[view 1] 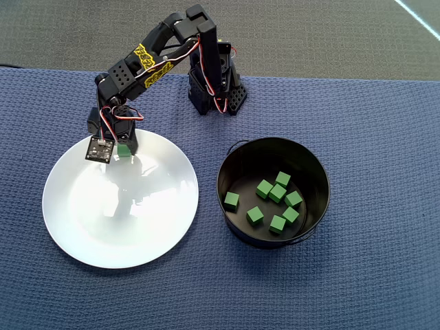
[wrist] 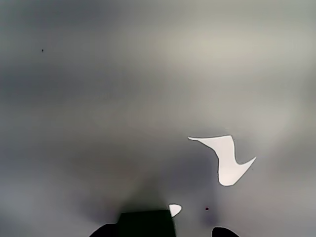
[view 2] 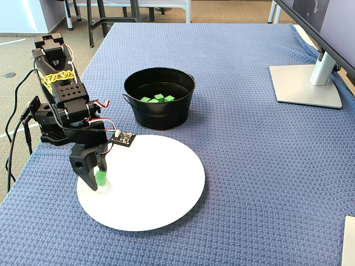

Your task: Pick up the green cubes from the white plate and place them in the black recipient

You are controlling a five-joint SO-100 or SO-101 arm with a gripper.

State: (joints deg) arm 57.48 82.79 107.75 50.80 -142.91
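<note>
One green cube (view 2: 101, 177) lies at the near-left part of the white plate (view 2: 161, 188). My gripper (view 2: 96, 178) points down onto the plate with the cube between its jaws. In the wrist view the cube (wrist: 146, 223) touches the left finger (wrist: 104, 231), and a gap separates it from the right finger (wrist: 224, 232), so the jaws stand open around it. From overhead, the gripper (view 1: 122, 148) covers a little of the cube (view 1: 124, 150) at the upper-left rim of the plate (view 1: 120, 227). Several green cubes (view 1: 278, 194) lie in the black recipient (view 1: 234, 161), which the fixed view (view 2: 160, 113) also shows.
The arm's base (view 1: 214, 96) stands behind the gap between the plate and the tin. A monitor stand (view 2: 308, 83) sits at the far right of the blue cloth. The table's left edge runs close to the arm in the fixed view.
</note>
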